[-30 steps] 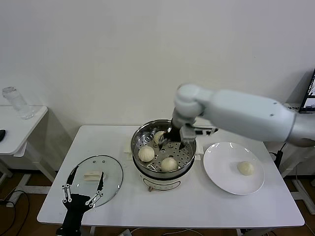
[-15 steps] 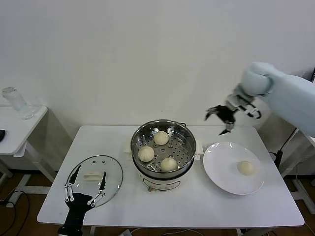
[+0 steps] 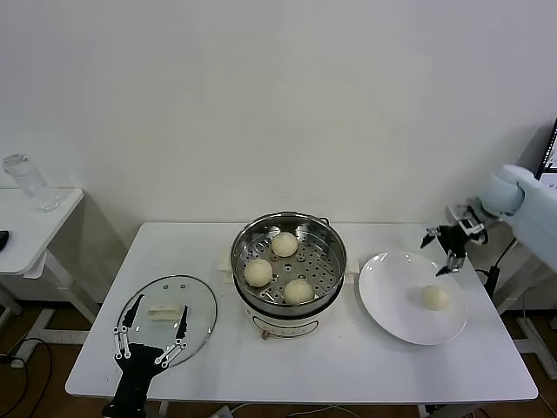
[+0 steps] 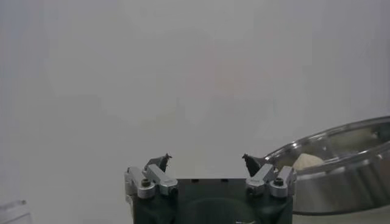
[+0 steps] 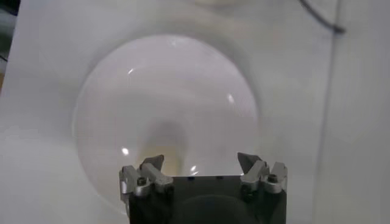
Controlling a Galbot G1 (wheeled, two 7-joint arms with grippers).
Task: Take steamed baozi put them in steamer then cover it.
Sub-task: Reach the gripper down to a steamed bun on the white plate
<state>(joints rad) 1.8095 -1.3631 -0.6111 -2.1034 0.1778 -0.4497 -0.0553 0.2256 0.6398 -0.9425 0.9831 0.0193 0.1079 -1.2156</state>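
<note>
Landmark: the steamer, standing at the centre of the white table.

1. Contents. 3 steamed baozi lie on the perforated floor inside the steamer. The 4th bun lies on the white plate, just beside the steamer on the robot's right.

2. Right gripper. It hangs in the air on the plate side of the steamer, over the plate's far edge, fingers spread wide, holding nothing. The 4th bun lies below it and slightly nearer the robot, so the coming move is judged to be a descent with a small pull toward the robot. The bun is round, with no long axis, so no wrist turn is called for. This arm is by far the nearer.

3. Left gripper. Parked high on the opposite side of the steamer, fingers spread, empty, at the near rim of the cover, which lies flat on the table, handle up.

4. Markings. No brand, label or legible writing is visible.
</note>
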